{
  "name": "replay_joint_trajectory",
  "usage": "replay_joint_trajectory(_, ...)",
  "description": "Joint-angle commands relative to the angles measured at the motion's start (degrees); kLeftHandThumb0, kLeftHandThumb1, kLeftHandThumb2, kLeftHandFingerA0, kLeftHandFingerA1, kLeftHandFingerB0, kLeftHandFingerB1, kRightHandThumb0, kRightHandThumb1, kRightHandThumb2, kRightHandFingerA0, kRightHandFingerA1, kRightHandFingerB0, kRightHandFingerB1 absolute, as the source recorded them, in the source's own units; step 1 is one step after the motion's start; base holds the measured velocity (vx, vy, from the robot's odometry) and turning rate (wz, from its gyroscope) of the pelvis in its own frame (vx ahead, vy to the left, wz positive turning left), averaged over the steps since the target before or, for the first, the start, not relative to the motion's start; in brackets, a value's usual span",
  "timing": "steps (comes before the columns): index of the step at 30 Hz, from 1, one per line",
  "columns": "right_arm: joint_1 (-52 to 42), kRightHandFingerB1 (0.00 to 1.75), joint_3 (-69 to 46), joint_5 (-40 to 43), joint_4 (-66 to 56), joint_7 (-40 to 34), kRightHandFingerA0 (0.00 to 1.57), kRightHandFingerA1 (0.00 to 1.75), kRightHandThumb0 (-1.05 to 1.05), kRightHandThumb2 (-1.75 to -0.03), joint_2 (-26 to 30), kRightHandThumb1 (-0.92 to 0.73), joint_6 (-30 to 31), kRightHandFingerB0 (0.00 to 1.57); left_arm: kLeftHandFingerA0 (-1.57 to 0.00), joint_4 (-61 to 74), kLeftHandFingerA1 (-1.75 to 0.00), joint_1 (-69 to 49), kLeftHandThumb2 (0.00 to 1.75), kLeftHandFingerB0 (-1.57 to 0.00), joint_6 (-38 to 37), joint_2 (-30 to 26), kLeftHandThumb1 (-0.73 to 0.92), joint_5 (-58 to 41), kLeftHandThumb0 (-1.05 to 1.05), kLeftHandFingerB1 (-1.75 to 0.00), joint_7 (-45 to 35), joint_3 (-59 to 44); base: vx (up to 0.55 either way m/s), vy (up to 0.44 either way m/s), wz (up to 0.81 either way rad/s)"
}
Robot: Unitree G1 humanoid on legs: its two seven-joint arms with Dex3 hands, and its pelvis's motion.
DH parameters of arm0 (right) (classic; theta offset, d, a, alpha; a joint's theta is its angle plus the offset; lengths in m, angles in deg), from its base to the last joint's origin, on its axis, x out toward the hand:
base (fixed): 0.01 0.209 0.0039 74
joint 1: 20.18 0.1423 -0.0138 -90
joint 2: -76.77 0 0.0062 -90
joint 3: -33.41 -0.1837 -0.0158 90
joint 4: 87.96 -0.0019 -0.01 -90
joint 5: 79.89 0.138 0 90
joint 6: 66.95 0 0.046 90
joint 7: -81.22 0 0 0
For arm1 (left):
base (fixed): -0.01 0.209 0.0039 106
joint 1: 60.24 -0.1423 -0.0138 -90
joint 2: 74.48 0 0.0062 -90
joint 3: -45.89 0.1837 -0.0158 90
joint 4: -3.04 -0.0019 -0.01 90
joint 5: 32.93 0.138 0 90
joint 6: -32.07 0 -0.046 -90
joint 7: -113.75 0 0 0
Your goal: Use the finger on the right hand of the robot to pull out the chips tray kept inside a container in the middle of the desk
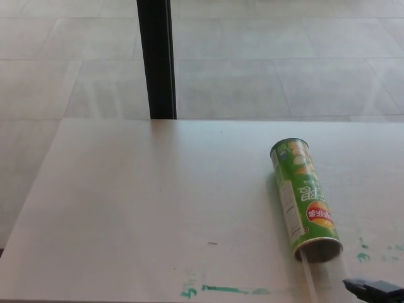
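The green chips container (305, 200) lies on its side in the lower right of the frame, resting on the pale surface (145, 208). Its open mouth faces the bottom edge of the frame and its closed end points toward the upper middle, so the tube runs on a slight diagonal. A thin, pale strip of the chips tray (308, 278) sticks out of the mouth and runs down toward the bottom edge, lying flat on the surface.

Just right of that strip, in the bottom right corner, the tip of the right hand (374, 289) shows as a flat black piece pointing left, low over the surface. It is near the tray strip and apart from the container, touching neither. Too little of it shows to tell how far its fingers are spread, and it has hold of nothing visible.

Green paint smears (221, 290) mark the surface along the bottom edge. A black post (156, 60) stands beyond the surface's far edge in the upper left, against the tiled floor (284, 63).
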Motion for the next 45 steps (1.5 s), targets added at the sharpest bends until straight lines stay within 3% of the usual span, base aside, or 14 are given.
replay_joint_trajectory(1,-9.61,0.00,-13.43,9.31,-6.62,12.59,0.81,1.12,-0.10,-0.68,3.27,-0.46,8.09,0.00,-0.58,0.07,-0.67,-0.51,0.61,-0.55,-0.28,-1.59,0.73,-0.27,-0.47,-0.56,-0.98,-0.34,0.00,0.000,0.00)
replay_joint_trajectory(7,-15.44,0.15,-34.19,21.14,-2.28,12.37,0.82,1.11,-0.03,-0.55,-3.07,-0.51,7.38,0.00,-0.60,0.21,-0.66,-1.17,0.62,-0.56,-0.86,-1.80,0.73,-0.24,-0.49,-0.56,-0.27,-0.50,0.00,0.000,0.00)
replay_joint_trajectory(9,-16.63,0.03,-38.66,22.89,2.25,10.17,0.82,1.13,-0.07,-0.69,-5.62,-0.48,6.19,0.00,-0.59,-0.62,-0.62,-1.17,0.61,-0.55,-0.71,-1.73,0.71,-0.07,-0.48,-0.53,0.10,-0.48,0.00,0.000,0.00)
replay_joint_trajectory(12,-18.09,0.26,-45.30,24.55,8.95,3.77,0.75,1.15,-0.03,-0.56,-11.20,-0.54,2.96,0.00,-0.59,0.25,-0.70,-1.51,0.61,-0.53,-0.24,-1.91,0.71,-0.46,-0.49,-0.55,-0.84,-0.64,0.00,0.000,0.00)
replay_joint_trajectory(16,-18.02,0.07,-47.08,23.61,16.03,-1.09,0.82,1.13,-0.08,-0.72,-14.37,-0.48,0.04,0.00,-0.60,-0.04,-0.68,-1.41,0.61,-0.55,-0.19,-1.65,0.71,-0.49,-0.48,-0.56,-0.86,-0.69,0.00,0.000,0.00)
replay_joint_trajectory(19,-17.27,0.17,-46.50,19.29,25.11,-8.21,0.77,1.14,-0.07,-0.57,-16.39,-0.55,-3.88,0.00,-0.61,-0.17,-0.69,-1.53,0.61,-0.60,-0.41,-1.34,0.70,-0.60,-0.48,-0.60,-0.33,-0.94,0.00,0.000,0.00)
replay_joint_trajectory(20,-17.20,0.12,-45.74,16.67,27.89,-11.33,0.84,1.04,-0.11,-0.71,-16.74,-0.42,-4.76,0.00,-0.63,-0.18,-0.69,-1.62,0.61,-0.61,-0.75,-1.37,0.70,-0.19,-0.49,-0.60,-0.04,-0.63,0.00,0.000,0.00)
replay_joint_trajectory(21,-16.88,0.16,-45.22,15.83,29.22,-12.28,0.74,1.03,-0.06,-0.57,-17.32,-0.59,-3.51,0.00,-0.62,-0.52,-0.68,-1.49,0.61,-0.58,-0.65,-1.38,0.70,-0.08,-0.49,-0.57,0.04,-0.58,0.00,0.000,0.00)
replay_joint_trajectory(22,-16.23,0.17,-44.20,14.50,31.98,-15.14,0.81,1.02,-0.08,-0.75,-18.40,-0.46,-3.62,0.00,-0.59,-0.34,-0.66,-1.49,0.61,-0.56,-0.31,-1.44,0.71,-0.26,-0.48,-0.56,-0.22,-0.69,0.00,0.000,0.00)
replay_joint_trajectory(24,-14.56,0.26,-42.03,11.80,38.31,-21.01,0.76,0.96,-0.07,-0.58,-19.54,-0.56,-4.99,0.01,-0.60,-0.16,-0.69,-1.63,0.61,-0.57,-0.23,-1.38,0.70,-0.41,-0.48,-0.57,-0.04,-0.84,0.00,0.000,0.00)
replay_joint_trajectory(30,-9.66,0.23,-39.34,11.28,51.02,-27.81,0.76,0.79,-0.19,-0.60,-20.34,-0.52,-5.47,0.07,-0.58,0.09,-0.68,-0.89,0.61,-0.59,-0.02,-1.04,0.71,0.02,-0.49,-0.59,-0.59,-0.22,0.00,0.000,0.00)
replay_joint_trajectory(37,-6.24,0.26,-38.57,13.75,58.88,-29.78,0.65,1.00,-0.21,-0.59,-21.77,-0.55,-5.24,0.09,-0.59,0.27,-0.70,-0.55,0.61,-0.56,-0.44,-1.20,0.71,-0.06,-0.49,-0.56,-0.60,-0.31,0.00,0.000,0.00)
replay_joint_trajectory(38,-5.92,0.25,-38.18,13.27,60.25,-30.43,0.60,0.82,-0.23,-0.58,-21.63,-0.55,-4.24,0.09,-0.61,-0.13,-0.68,-0.31,0.61,-0.56,-0.70,-1.14,0.71,0.04,-0.49,-0.55,-0.36,-0.31,0.00,0.000,0.00)
replay_joint_trajectory(45,-5.23,0.30,-36.97,14.27,69.14,-29.46,0.66,0.85,-0.24,-0.57,-19.37,-0.58,-4.38,0.07,-0.60,-0.64,-0.64,0.29,0.61,-0.55,0.13,-0.93,0.73,0.28,-0.48,-0.54,0.13,-0.12,0.00,0.000,0.00)
